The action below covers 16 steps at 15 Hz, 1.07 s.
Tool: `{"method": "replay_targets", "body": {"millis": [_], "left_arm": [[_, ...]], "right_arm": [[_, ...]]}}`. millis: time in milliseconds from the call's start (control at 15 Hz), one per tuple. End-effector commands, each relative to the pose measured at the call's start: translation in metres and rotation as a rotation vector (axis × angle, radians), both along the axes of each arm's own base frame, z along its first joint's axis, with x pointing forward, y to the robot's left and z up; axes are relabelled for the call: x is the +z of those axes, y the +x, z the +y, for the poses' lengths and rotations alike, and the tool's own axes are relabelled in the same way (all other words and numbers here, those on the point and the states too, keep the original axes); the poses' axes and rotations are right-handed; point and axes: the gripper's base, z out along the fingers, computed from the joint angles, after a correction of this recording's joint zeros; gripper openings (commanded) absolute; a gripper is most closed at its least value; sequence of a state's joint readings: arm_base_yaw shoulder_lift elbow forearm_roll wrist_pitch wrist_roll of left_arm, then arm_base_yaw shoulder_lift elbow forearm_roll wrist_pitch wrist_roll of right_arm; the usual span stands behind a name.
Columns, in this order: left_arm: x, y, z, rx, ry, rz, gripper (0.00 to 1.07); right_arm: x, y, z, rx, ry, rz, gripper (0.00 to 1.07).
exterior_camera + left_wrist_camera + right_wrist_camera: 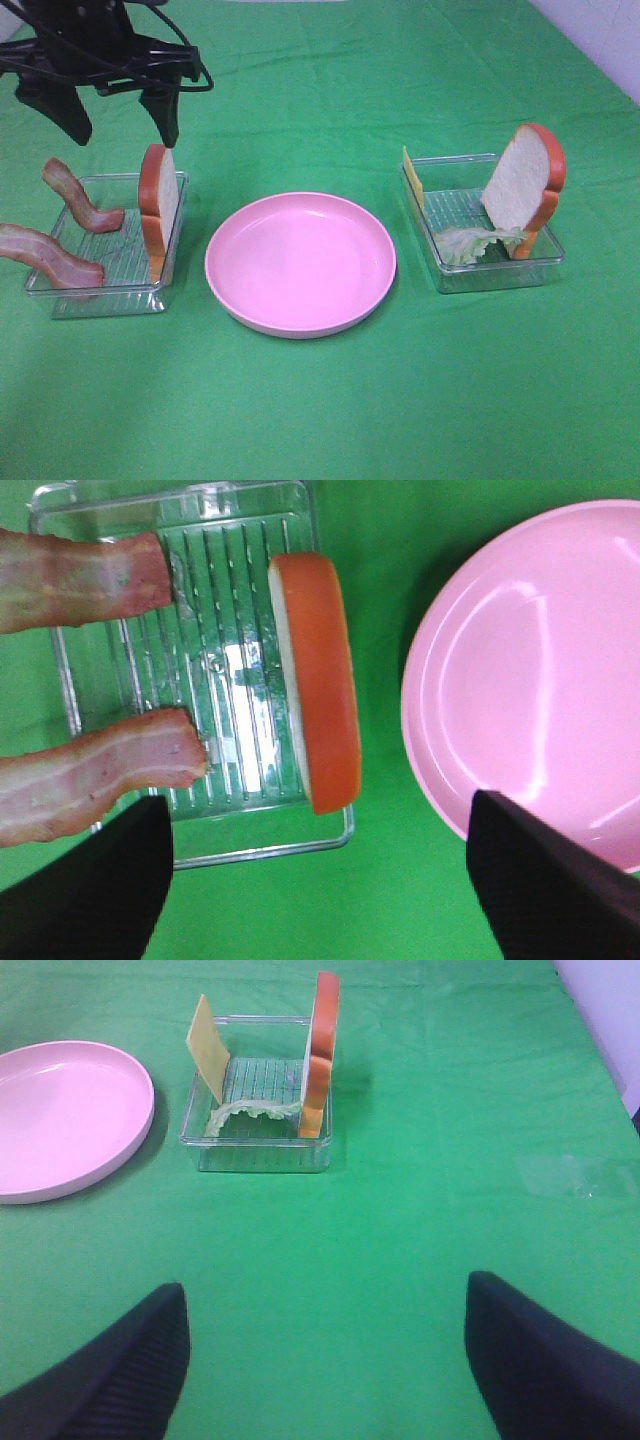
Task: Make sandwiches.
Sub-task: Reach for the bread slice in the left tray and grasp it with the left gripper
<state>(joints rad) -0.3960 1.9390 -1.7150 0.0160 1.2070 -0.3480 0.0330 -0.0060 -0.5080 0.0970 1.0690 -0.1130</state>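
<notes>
Nearest, the right gripper [325, 1285] was spread apart, empty. A pink plate [300, 262] sat centre. At its nine o'clock, the left tray [100, 295] held bacon strips [50, 258] and upright bread [160, 200]; at three, the right tray [500, 278] held lettuce [465, 243], cheese [412, 178] and leaning bread [520, 185]. Farthest, the left gripper [124, 138] was spread apart above the upright bread.

Pink plate [300, 262]: no lettering, no mark.
Clear trays [110, 300]: no label, no number.
Green worktop [320, 410]: no sign, no print.

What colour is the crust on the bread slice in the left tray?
Orange, on the bread slice; the left wrist view shows it best.
</notes>
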Motion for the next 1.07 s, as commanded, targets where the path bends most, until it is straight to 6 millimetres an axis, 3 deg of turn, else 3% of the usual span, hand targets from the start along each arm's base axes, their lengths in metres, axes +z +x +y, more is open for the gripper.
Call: {"method": "replay_targets", "body": {"millis": [67, 133, 400, 600, 800, 867, 1067], "left_arm": [[-0.018, -0.001, -0.003, 0.047, 0.045, 0.096, 0.77], [-0.031, 0.004, -0.005, 0.067, 0.049, 0.113, 0.76], [-0.053, 0.014, -0.01, 0.089, 0.039, 0.114, 0.76], [-0.067, 0.019, -0.01, 0.091, 0.052, 0.123, 0.62], [-0.077, 0.023, -0.006, 0.1, 0.063, 0.137, 0.56], [-0.077, 0.024, -0.004, 0.105, 0.064, 0.136, 0.5], [-0.077, 0.027, -0.001, 0.088, 0.102, 0.107, 0.15]], "right_arm": [[0.0, 0.0, 0.0, 0.0, -0.009, -0.012, 0.72], [0.0, 0.0, 0.0, 0.0, -0.009, -0.012, 0.72], [0.0, 0.0, 0.0, 0.0, -0.009, -0.012, 0.72], [0.0, 0.0, 0.0, -0.001, -0.01, -0.012, 0.72], [0.0, 0.0, 0.0, -0.001, -0.01, -0.012, 0.72], [0.0, 0.0, 0.0, -0.001, -0.01, -0.012, 0.72], [0.0, 0.0, 0.0, -0.001, -0.01, -0.012, 0.72]]}}
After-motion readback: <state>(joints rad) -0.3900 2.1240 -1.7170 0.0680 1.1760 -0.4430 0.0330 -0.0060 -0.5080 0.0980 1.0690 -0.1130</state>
